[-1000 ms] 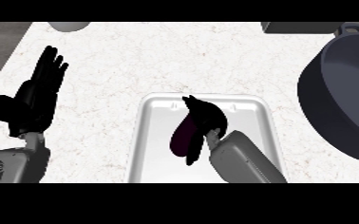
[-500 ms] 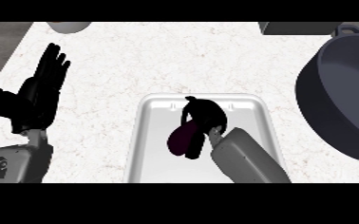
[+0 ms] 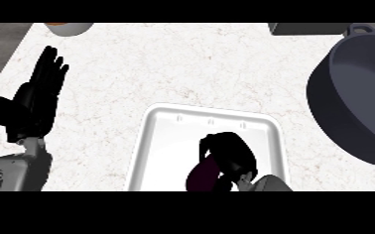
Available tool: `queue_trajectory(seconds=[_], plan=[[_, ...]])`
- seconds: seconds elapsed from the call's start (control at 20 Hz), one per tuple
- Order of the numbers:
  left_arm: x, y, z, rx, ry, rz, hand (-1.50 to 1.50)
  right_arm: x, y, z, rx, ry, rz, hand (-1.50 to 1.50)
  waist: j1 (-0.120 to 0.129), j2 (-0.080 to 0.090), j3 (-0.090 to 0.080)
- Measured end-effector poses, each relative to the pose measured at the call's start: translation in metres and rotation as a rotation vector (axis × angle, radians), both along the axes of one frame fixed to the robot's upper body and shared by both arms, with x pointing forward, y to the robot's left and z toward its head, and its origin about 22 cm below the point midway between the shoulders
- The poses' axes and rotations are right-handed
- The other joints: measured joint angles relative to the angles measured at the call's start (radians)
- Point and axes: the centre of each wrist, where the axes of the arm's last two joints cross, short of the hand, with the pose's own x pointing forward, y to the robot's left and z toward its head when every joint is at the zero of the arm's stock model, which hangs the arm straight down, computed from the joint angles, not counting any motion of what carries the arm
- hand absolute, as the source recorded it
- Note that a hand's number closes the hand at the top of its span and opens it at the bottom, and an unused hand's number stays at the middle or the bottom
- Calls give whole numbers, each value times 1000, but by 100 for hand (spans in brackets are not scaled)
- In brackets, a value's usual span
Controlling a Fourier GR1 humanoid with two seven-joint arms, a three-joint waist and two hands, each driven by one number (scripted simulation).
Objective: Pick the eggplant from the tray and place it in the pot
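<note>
The eggplant is dark purple, almost black, glossy and oblong, lying in the white tray at about 6 o'clock on the counter. The right hand curls over its upper end, fingers wrapped round it. The left hand rests at 9 o'clock, fingers straight and up. The dark grey pot sits at 3 o'clock. No writing shows anywhere.

- My right hand is curled round the eggplant over the white tray.
- My left hand rests open at left, fingers up.
- Dark pot sits at right.
</note>
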Motion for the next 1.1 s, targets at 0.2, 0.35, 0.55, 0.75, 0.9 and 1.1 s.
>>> queue_trajectory(seconds=[0.2, 0.35, 0.55, 0.75, 0.9, 1.1], plan=[[-3, 5, -3, -4, -2, -1, 0, -38, -26, 16, 12, -62, -13, 150, -1, 4, 0], [-3, 1, -4, -8, -6, -2, 0, -62, -33, 27, 23, -104, -36, 150, 2, 6, 0], [-1, 3, -7, 1, -4, 6, 0, -79, -37, 59, 109, -224, -121, 150, -2, 6, 0], [-6, 3, -8, -8, 0, 9, 0, -83, -57, 91, 209, -416, -267, 150, -7, 4, 1], [-5, 0, -6, -7, 5, 12, 0, -85, -71, 115, 263, -565, -373, 150, -10, 3, 1], [-7, -2, -7, -7, 2, 7, 0, -78, -91, 124, 276, -690, -498, 150, -8, 5, 1]])
